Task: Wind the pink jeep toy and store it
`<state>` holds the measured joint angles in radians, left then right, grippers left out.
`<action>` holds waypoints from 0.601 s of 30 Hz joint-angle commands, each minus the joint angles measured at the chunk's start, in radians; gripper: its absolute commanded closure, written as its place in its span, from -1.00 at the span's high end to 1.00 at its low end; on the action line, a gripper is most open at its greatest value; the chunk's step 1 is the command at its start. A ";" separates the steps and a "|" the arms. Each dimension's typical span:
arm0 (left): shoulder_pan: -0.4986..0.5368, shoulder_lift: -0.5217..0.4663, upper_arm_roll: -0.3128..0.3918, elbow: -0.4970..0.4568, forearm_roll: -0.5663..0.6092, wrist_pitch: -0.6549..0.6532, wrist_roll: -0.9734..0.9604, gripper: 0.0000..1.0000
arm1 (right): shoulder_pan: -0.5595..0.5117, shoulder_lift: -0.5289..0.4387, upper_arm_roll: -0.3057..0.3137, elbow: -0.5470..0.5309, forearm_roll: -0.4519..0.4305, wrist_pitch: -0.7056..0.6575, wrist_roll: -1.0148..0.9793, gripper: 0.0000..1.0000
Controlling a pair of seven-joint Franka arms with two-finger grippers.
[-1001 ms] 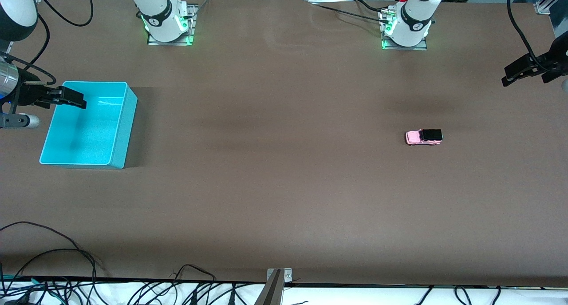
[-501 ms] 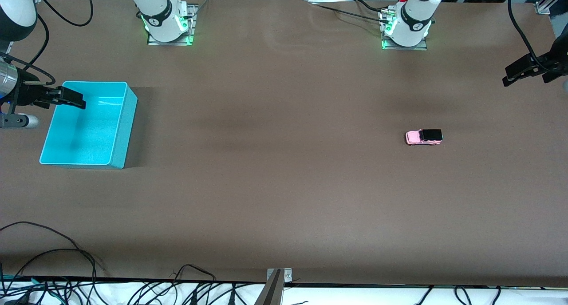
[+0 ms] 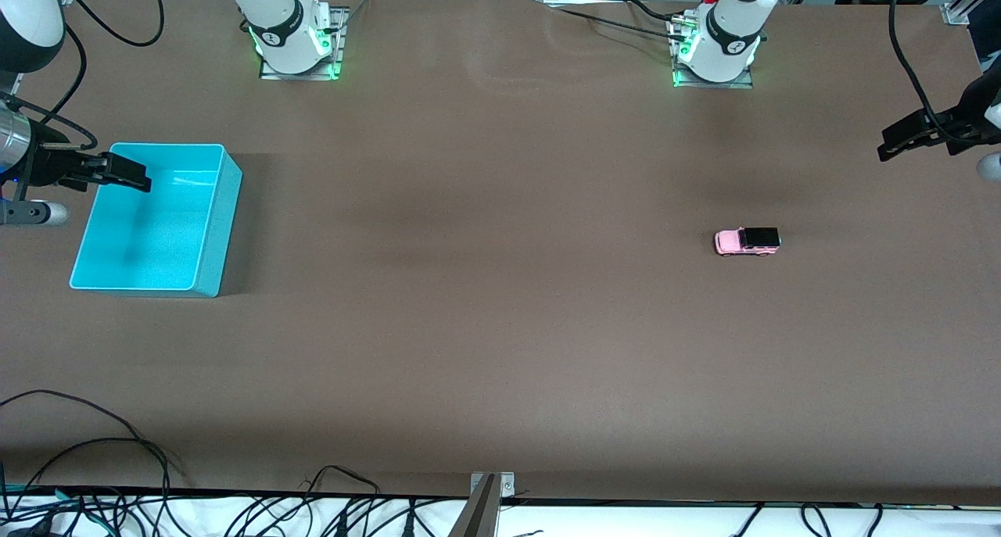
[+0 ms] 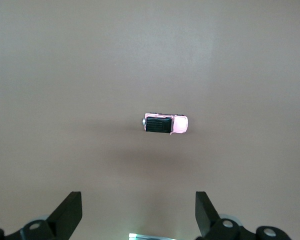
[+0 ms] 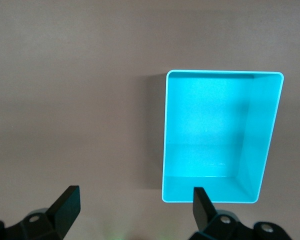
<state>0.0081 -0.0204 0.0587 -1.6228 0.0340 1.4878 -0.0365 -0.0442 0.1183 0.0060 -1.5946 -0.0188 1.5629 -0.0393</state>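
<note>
- Left gripper [image 3: 899, 140]: fingers [image 4: 70, 212] spread apart, holding nothing, raised over bare worktop [image 3: 500, 326] at the left arm's end
- Right gripper [image 3: 125, 173]: fingers [image 5: 67, 202] apart, empty, apparently over the rim of the turquoise bin [image 3: 156, 218]
- Pink jeep toy [image 3: 747, 241]: upright on the worktop toward the left arm's end, well apart from both grippers and the bin

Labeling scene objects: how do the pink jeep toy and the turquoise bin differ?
Size: the pink jeep toy is tiny; the turquoise bin is far larger.
Look: the jeep is light pink with a black roof and dark wheels; the bin is plain turquoise, an open empty box.
Place: the jeep sits toward the left arm's end of the table; the bin sits toward the right arm's end.
Shared: both rest on the table, untouched.
</note>
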 commanded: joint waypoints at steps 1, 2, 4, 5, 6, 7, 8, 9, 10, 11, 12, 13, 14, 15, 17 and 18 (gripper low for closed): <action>0.006 0.030 0.000 0.038 0.015 -0.015 0.009 1.00 | -0.005 -0.011 0.003 -0.011 -0.013 0.009 0.010 1.00; 0.006 0.031 0.001 0.038 0.015 -0.015 0.007 1.00 | -0.005 -0.011 0.003 -0.011 -0.013 0.009 0.010 1.00; 0.009 0.031 0.003 0.038 0.012 -0.014 0.007 1.00 | -0.005 -0.009 0.003 -0.011 -0.013 0.009 0.010 1.00; 0.010 0.031 0.003 0.038 0.014 -0.012 0.009 1.00 | -0.005 -0.009 0.003 -0.013 -0.013 0.011 0.010 1.00; 0.010 0.033 0.003 0.038 0.012 -0.011 0.009 1.00 | -0.005 -0.009 0.003 -0.013 -0.013 0.014 0.010 1.00; 0.010 0.036 0.003 0.038 0.012 -0.009 0.009 1.00 | -0.005 -0.009 0.003 -0.013 -0.013 0.014 0.010 1.00; 0.010 0.037 0.003 0.038 0.012 -0.008 0.009 1.00 | -0.005 -0.009 0.003 -0.013 -0.013 0.014 0.010 1.00; 0.009 0.037 0.003 0.038 0.012 -0.001 0.009 1.00 | -0.005 -0.009 0.003 -0.013 -0.013 0.014 0.010 1.00; 0.009 0.037 0.003 0.038 0.012 0.005 0.009 1.00 | -0.005 -0.009 0.003 -0.013 -0.013 0.014 0.010 1.00; 0.007 0.039 0.003 0.037 0.012 0.011 0.009 1.00 | -0.005 -0.009 0.003 -0.013 -0.013 0.014 0.010 1.00; 0.009 0.040 0.003 0.034 0.012 0.017 0.009 1.00 | -0.005 -0.006 0.003 -0.013 -0.013 0.014 0.010 1.00; 0.009 0.046 0.003 0.034 0.010 0.020 0.009 1.00 | -0.005 -0.005 0.003 -0.013 -0.013 0.014 0.010 1.00; 0.009 0.054 0.001 0.035 0.010 0.023 0.009 1.00 | -0.005 -0.005 0.003 -0.013 -0.013 0.016 0.010 1.00; 0.007 0.060 0.001 0.035 0.010 0.031 0.009 1.00 | -0.005 -0.005 0.003 -0.013 -0.013 0.014 0.010 1.00; 0.007 0.088 0.001 0.032 0.006 0.057 0.010 1.00 | -0.005 -0.005 0.003 -0.013 -0.013 0.016 0.010 1.00; 0.006 0.095 0.001 0.021 -0.002 0.083 0.010 1.00 | -0.005 -0.005 0.003 -0.013 -0.013 0.014 0.010 1.00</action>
<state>0.0141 0.0080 0.0628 -1.6227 0.0340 1.5182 -0.0365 -0.0442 0.1212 0.0059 -1.5946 -0.0189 1.5650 -0.0393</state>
